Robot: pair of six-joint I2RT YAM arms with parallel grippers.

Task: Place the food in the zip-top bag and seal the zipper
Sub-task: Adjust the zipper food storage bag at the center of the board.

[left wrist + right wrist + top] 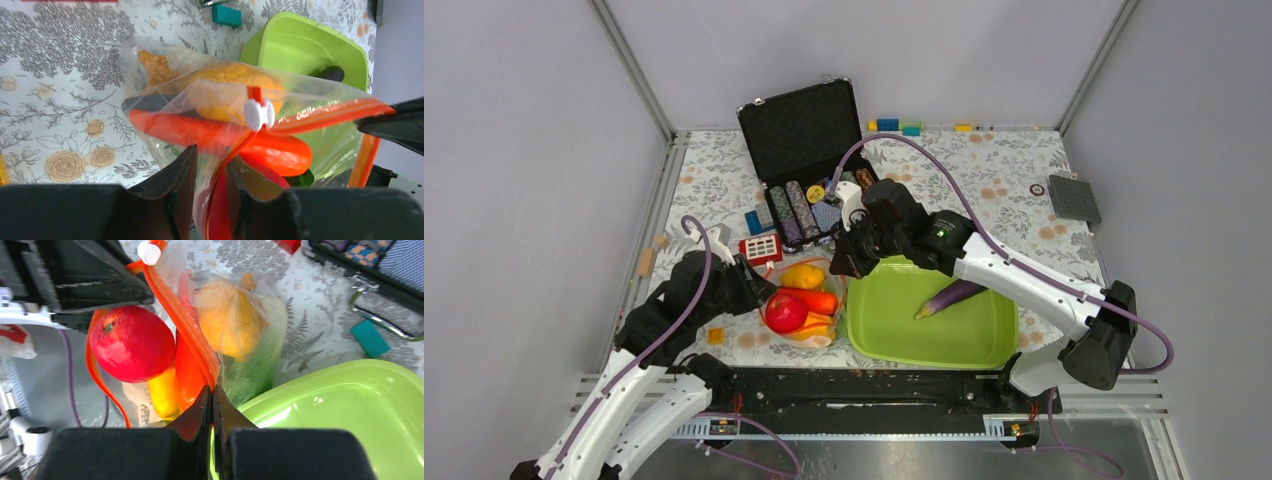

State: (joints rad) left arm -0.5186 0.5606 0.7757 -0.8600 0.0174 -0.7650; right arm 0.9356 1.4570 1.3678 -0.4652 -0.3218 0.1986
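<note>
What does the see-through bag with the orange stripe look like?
The bag is clear, floppy plastic with an orange-red zipper strip and a white slider. Its mouth is open, not sealed. Inside show a red apple, an orange carrot and a yellow pepper. It lies on the flowery table beside the green tray. The right end effector pinches its orange mouth edge; the left end effector is open around it.
</note>
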